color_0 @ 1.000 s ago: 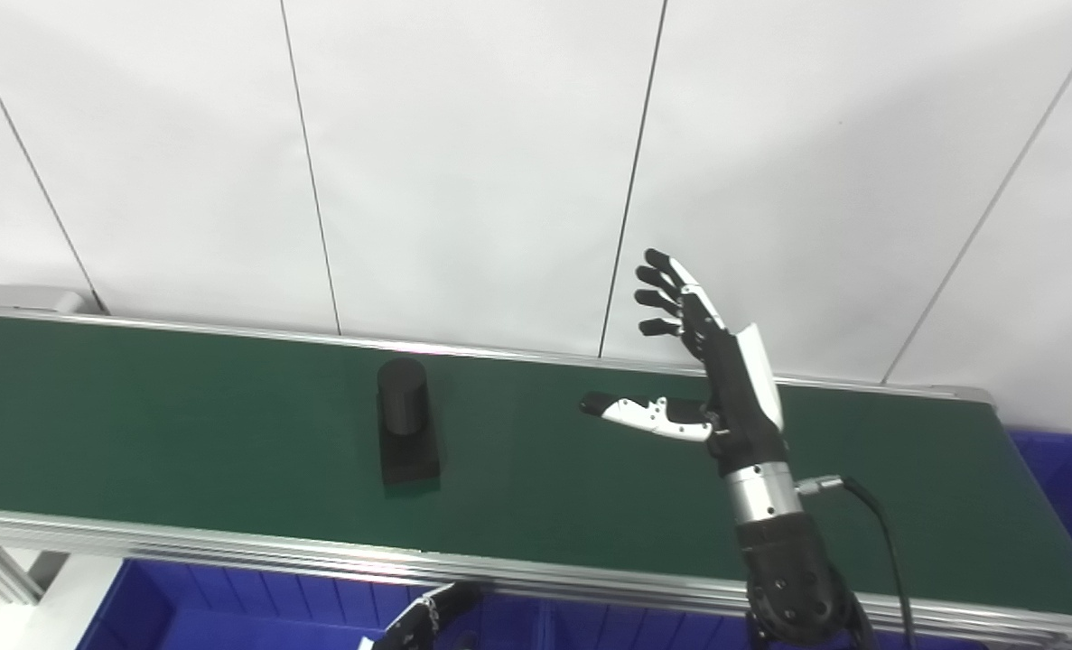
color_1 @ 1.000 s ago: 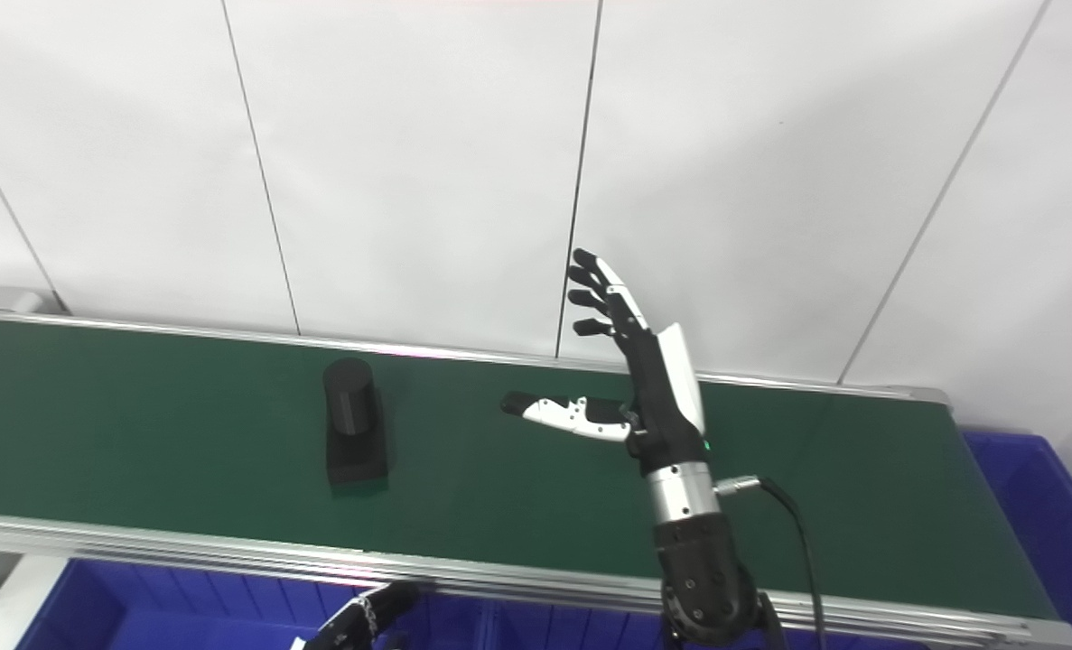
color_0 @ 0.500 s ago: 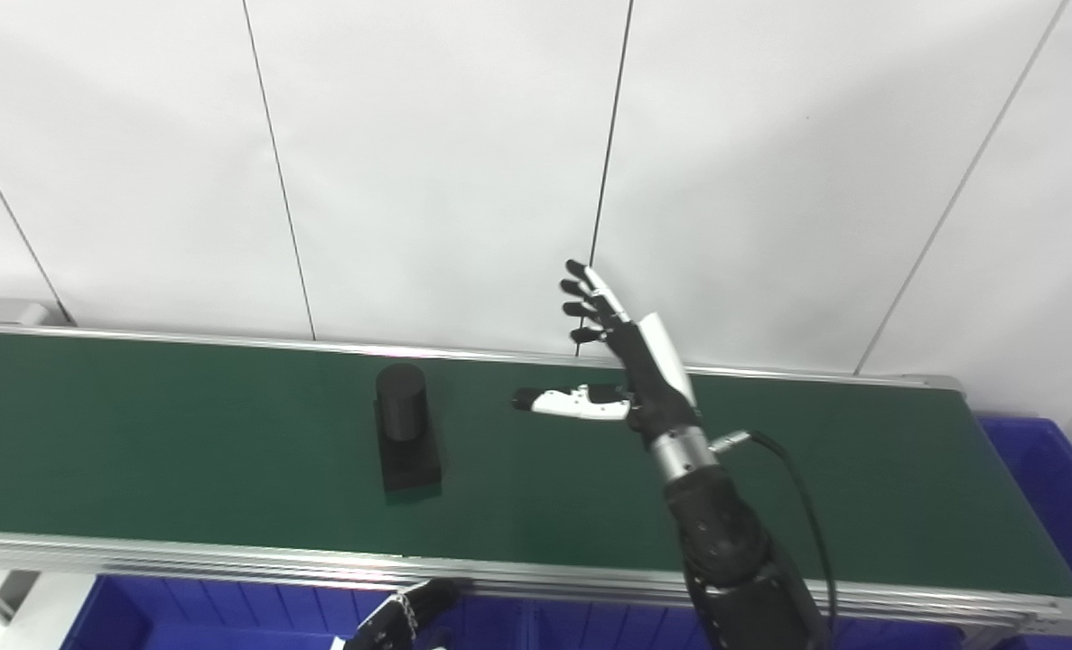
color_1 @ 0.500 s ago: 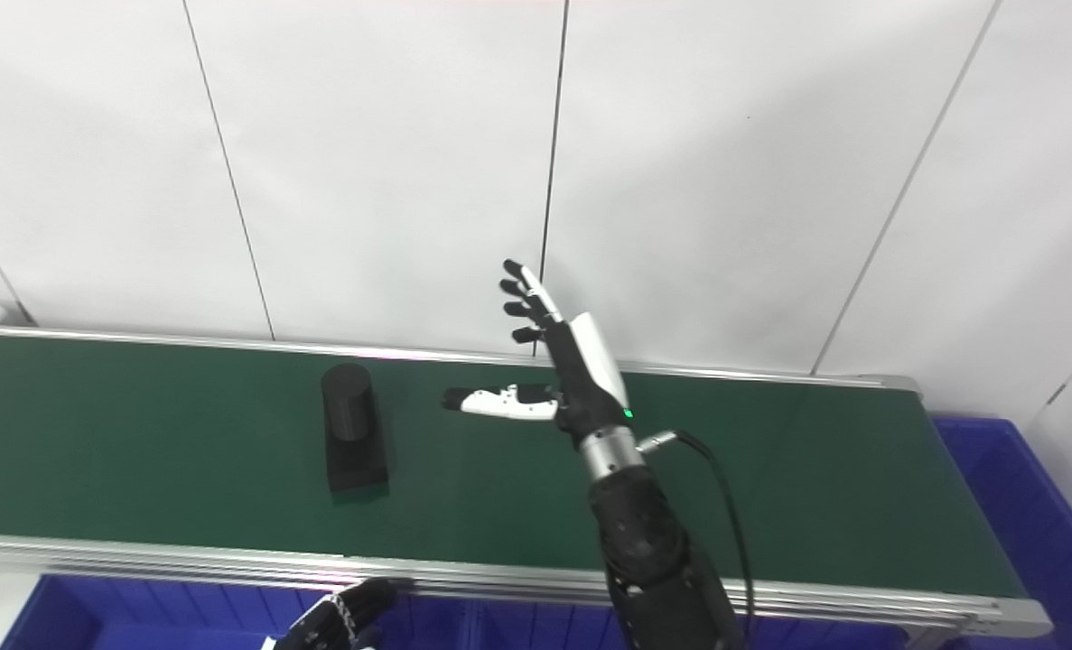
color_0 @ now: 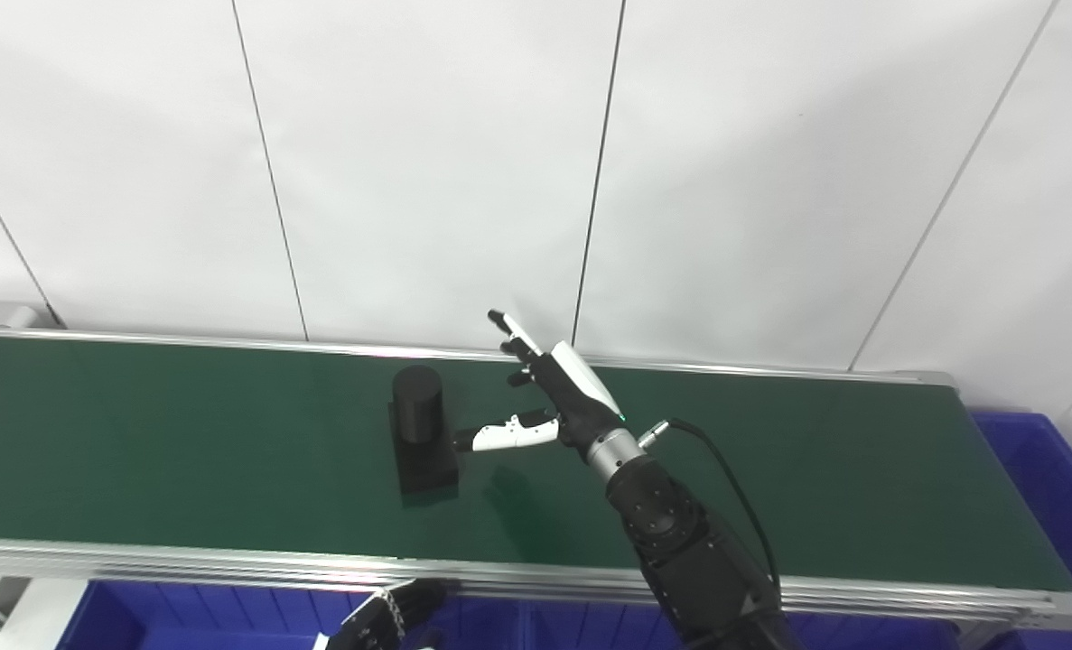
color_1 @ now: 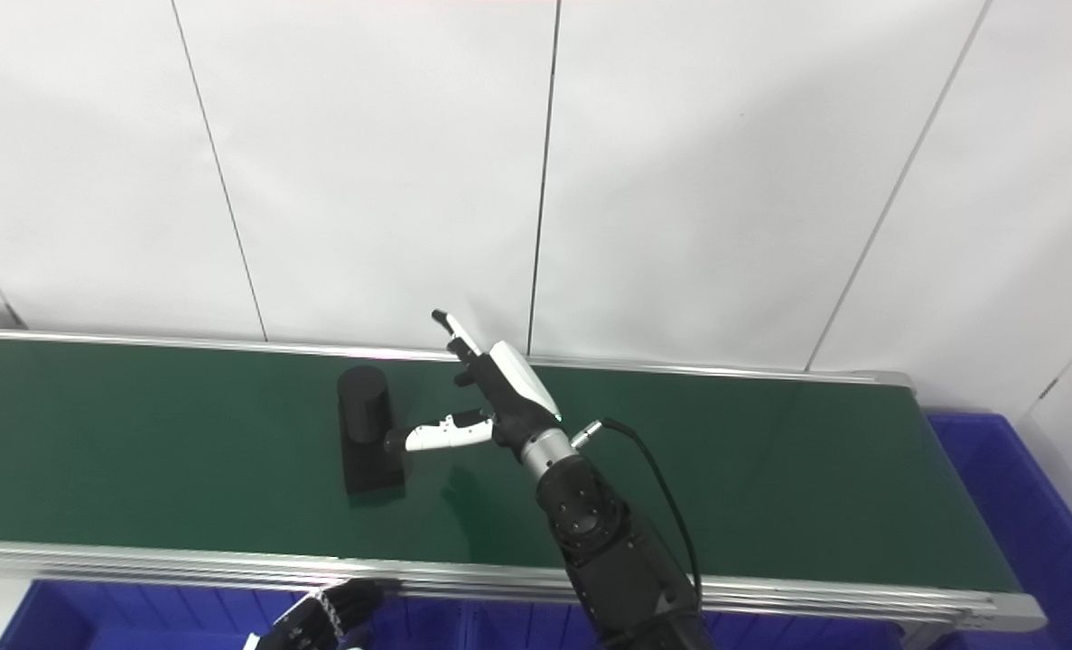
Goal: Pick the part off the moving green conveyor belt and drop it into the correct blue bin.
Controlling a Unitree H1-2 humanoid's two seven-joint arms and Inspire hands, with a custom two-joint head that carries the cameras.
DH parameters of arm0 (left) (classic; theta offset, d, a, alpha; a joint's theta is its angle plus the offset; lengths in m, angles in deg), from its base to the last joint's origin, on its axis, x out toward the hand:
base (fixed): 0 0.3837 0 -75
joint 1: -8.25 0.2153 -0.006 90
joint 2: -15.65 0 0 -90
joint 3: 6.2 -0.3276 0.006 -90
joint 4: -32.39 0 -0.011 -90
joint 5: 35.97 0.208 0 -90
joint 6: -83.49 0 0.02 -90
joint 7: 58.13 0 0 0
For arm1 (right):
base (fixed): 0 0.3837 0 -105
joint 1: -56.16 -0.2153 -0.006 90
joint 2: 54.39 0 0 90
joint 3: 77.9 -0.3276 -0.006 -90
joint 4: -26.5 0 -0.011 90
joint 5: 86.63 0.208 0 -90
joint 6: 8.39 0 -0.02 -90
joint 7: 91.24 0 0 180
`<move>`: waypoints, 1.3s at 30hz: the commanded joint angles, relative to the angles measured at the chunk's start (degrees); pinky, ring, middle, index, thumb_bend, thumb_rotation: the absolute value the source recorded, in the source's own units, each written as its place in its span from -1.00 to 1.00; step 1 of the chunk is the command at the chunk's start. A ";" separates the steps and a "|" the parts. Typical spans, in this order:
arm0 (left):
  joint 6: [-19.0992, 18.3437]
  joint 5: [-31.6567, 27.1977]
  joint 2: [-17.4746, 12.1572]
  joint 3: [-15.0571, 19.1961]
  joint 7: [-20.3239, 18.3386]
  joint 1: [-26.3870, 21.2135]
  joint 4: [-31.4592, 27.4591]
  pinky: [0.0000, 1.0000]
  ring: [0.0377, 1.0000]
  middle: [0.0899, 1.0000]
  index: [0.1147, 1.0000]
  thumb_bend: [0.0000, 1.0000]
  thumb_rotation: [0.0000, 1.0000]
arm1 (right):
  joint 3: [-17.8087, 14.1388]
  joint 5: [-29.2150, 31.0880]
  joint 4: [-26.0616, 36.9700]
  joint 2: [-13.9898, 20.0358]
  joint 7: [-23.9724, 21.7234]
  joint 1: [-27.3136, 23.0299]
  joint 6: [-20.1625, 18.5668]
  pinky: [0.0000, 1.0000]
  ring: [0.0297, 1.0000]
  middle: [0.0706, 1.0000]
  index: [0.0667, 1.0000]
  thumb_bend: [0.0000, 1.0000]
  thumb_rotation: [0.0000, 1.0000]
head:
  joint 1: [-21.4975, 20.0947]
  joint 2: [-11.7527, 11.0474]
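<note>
A black part (color_0: 420,433), an upright cylinder on a flat rectangular base, stands on the green conveyor belt (color_0: 183,433) near its middle. My right hand (color_0: 545,397) is open just right of the part, fingers stretched up and back, thumb tip close to the part's base. It holds nothing. My left hand (color_0: 382,621) shows only partly at the bottom edge, below the belt's front rail, over a blue bin; I cannot tell its state. It also shows in the right eye view (color_1: 319,618).
Blue bins (color_0: 183,618) sit below the belt's front rail, and another blue bin (color_0: 1055,478) stands past the belt's right end. A white panelled wall (color_0: 536,162) rises right behind the belt. The right arm's cable (color_0: 734,496) loops over the belt.
My right hand has moved left and down across the belt, from well right of the part to right beside it. The part has drifted slightly right. The camera has shifted.
</note>
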 commanded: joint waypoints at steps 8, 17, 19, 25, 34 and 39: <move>1.95 1.02 -0.01 -0.45 0.00 -0.18 -1.78 0.63 0.50 0.40 0.25 -0.04 -1.00 | 0.96 -0.70 -7.69 -3.47 1.93 -7.02 4.49 0.97 1.00 1.00 1.00 1.00 -0.11 | 0.67 0.67; 1.94 2.00 0.74 -0.99 1.21 0.00 -1.90 0.68 0.51 0.41 0.25 -0.07 -1.00 | 0.71 -0.53 -13.20 -5.27 4.26 -9.66 5.41 1.00 1.00 1.00 1.00 1.00 -0.12 | 2.54 0.48; 1.94 2.25 0.74 -1.21 1.69 -0.02 -1.82 0.68 0.51 0.41 0.26 -0.07 -1.00 | 0.41 -0.21 -14.49 -5.61 5.07 -9.99 6.15 1.00 1.00 1.00 1.00 1.00 -0.15 | 2.71 0.39; 1.95 1.93 1.05 -1.46 2.10 0.16 -1.94 0.69 0.51 0.41 0.27 -0.07 -1.00 | -0.98 0.90 -20.02 -6.70 8.22 -11.38 10.29 1.00 1.00 1.00 1.00 0.97 -0.31 | 3.75 0.25; 1.95 2.18 1.49 -1.76 3.41 0.88 -2.74 0.64 0.47 0.39 0.27 -0.02 -1.00 | -3.93 1.79 -29.64 -8.85 19.44 -13.20 12.61 0.44 0.69 0.73 0.85 0.67 -0.98 | 5.44 0.12; 1.95 2.78 1.50 -2.39 4.11 0.83 -2.26 0.65 0.47 0.38 0.27 -0.03 -1.00 | -1.28 -3.19 -30.49 -9.98 33.56 -11.73 10.56 0.06 0.28 0.40 0.44 0.54 -1.00 | 6.45 0.41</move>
